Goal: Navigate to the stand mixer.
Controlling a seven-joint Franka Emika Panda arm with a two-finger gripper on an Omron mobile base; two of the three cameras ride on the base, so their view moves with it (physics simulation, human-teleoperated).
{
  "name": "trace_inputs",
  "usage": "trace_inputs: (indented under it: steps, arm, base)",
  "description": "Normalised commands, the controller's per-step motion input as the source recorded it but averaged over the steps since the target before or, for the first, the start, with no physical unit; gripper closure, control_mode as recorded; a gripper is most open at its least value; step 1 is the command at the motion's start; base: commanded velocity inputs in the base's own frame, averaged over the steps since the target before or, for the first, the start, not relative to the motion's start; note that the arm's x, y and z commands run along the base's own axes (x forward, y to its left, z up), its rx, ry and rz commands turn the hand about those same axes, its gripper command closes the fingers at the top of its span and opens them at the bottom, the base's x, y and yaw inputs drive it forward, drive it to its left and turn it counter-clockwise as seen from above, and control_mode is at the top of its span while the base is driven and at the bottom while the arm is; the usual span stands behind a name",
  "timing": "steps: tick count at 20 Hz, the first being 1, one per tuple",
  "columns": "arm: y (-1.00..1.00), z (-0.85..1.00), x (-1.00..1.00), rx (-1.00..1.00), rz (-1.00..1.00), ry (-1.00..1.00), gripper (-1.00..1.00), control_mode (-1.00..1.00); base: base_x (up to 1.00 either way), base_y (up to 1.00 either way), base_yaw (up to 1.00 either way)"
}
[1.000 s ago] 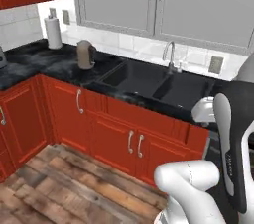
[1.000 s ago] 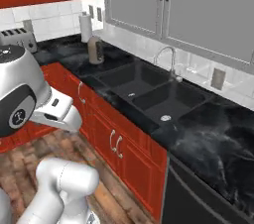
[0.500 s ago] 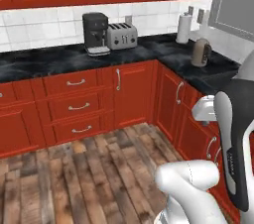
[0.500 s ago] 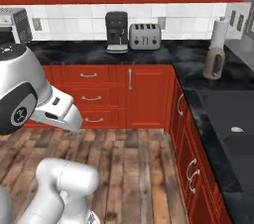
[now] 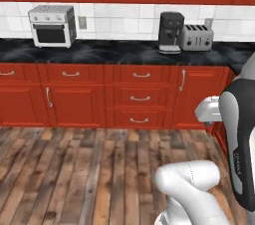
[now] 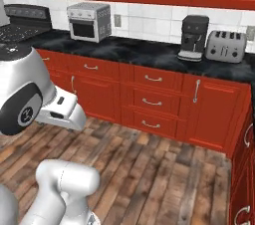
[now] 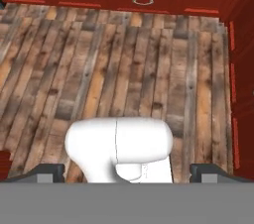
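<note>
Swinging left, the base has traded the sink corner for a straight cabinet run. Gripper (image 7: 127, 171) hangs over wood floor (image 7: 124, 69), fingertips set wide apart, holding nothing. Beyond: toaster oven (image 5: 51, 26), coffee machine (image 5: 171, 32), toaster (image 5: 196, 37). No stand mixer sighted.

Where the stand mixer stands cannot be told. The black counter (image 5: 114, 52) carries a boxy toaster oven (image 5: 51, 26), a coffee machine (image 5: 171, 32) and a toaster (image 5: 195, 37).
</note>
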Motion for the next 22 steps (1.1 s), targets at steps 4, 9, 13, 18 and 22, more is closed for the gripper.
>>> trace_inputs:
  steps: [4,9,13,18,22]
  arm:
    - [0.0,0.0,0.0,0.0,0.0,0.0,-1.0,1.0]
    - [0.0,0.0,0.0,0.0,0.0,0.0,-1.0,1.0]
    - [0.0,0.0,0.0,0.0,0.0,0.0,-1.0,1.0]
    - [0.0,0.0,0.0,0.0,0.0,0.0,-1.0,1.0]
    - [0.0,0.0,0.0,0.0,0.0,0.0,-1.0,1.0]
  base:
    - [0.01,-0.14,0.53]
    - [0.09,-0.26,0.17]
    - [0.15,-0.32,0.06]
    - [0.28,-0.21,0.24]
    - [0.11,-0.09,0.79]
